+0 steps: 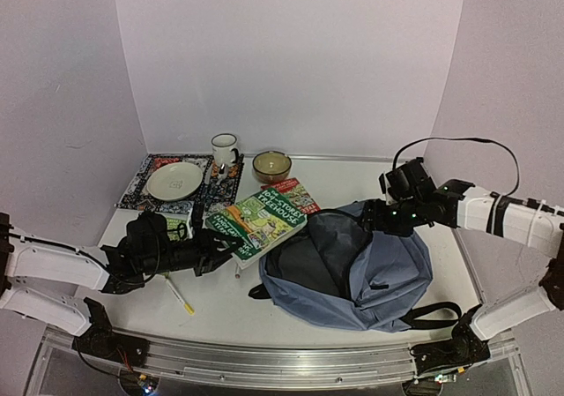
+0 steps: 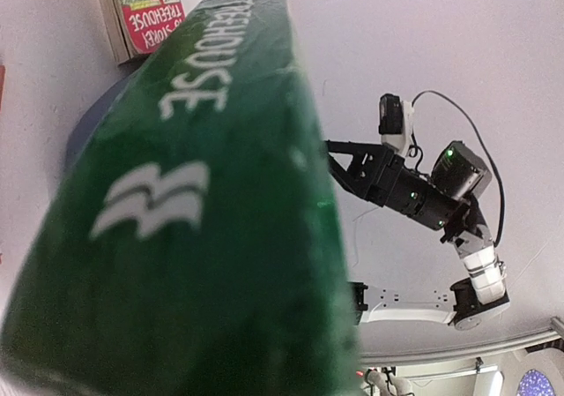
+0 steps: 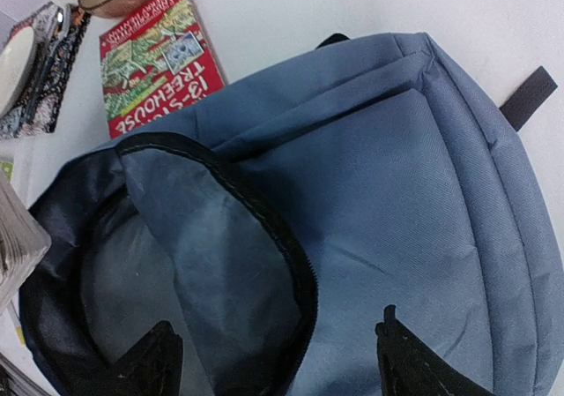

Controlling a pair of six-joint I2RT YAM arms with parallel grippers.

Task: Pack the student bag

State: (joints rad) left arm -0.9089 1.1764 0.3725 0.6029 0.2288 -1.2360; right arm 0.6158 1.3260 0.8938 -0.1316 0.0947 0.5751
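The student bag (image 1: 370,272) lies on the right half of the table (image 1: 352,171), close to the near edge. Its black-rimmed main opening gapes toward the left, and a black strap trails toward the near right corner. Bare tabletop lies behind it toward the far edge and along the right edge. To its left, the near strip holds only a pen (image 1: 181,299). The left arm reaches in low from the near left corner, forearm almost level. The left gripper (image 1: 222,250) pinches the near corner of a green book (image 1: 260,220), whose far end points at the bag's opening. A red book (image 1: 298,195) lies flat just behind, touching the bag's far rim. The far left corner is crowded with a placemat (image 1: 145,171) carrying a plate (image 1: 174,181), plus a mug (image 1: 224,149) and a bowl (image 1: 271,165). The right arm bends in from the right edge. The right gripper (image 1: 374,212) sits over the bag's far side, its fingers (image 3: 405,365) spread wide above the fabric.
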